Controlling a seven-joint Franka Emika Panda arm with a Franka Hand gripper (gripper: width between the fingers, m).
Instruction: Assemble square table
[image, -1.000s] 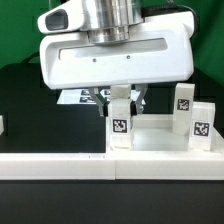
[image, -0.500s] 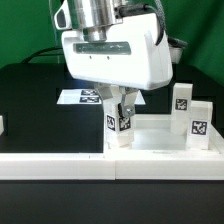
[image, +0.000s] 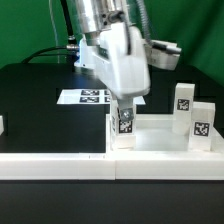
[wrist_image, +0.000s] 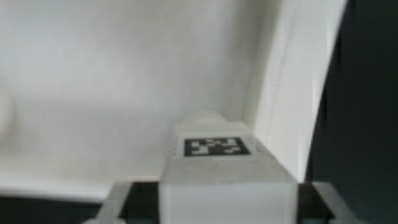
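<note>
The claw (image: 124, 108) is closed on a short white leg (image: 124, 124), its fingers pressed against the block's two sides in the wrist view, with the leg's tag facing out. It holds the leg upright at the near left corner of the tabletop (image: 160, 143), the white rimmed tray lying at the exterior view's right on the black counter (image: 30, 105).

I judge the main risk to be a poor seating — whether the leg's lower end touches the tray floor cannot be told from either view, and if it sits slightly off its socket or leans, a downward push or twist could jam it or drag the light tray across the counter. The grip is high on the block, so it could also slip in the fingers.

From the exterior view's left: the marker board (image: 85, 96) lies flat well behind and clear of the work. The long white rail (image: 60, 165) runs along the near edge, just in front of the tray, and limits any sliding that way. At the right, two more tagged legs (image: 192, 115) stand close together by the tray's near right corner — near enough that a wide swing of the arm could knock them over.
</note>
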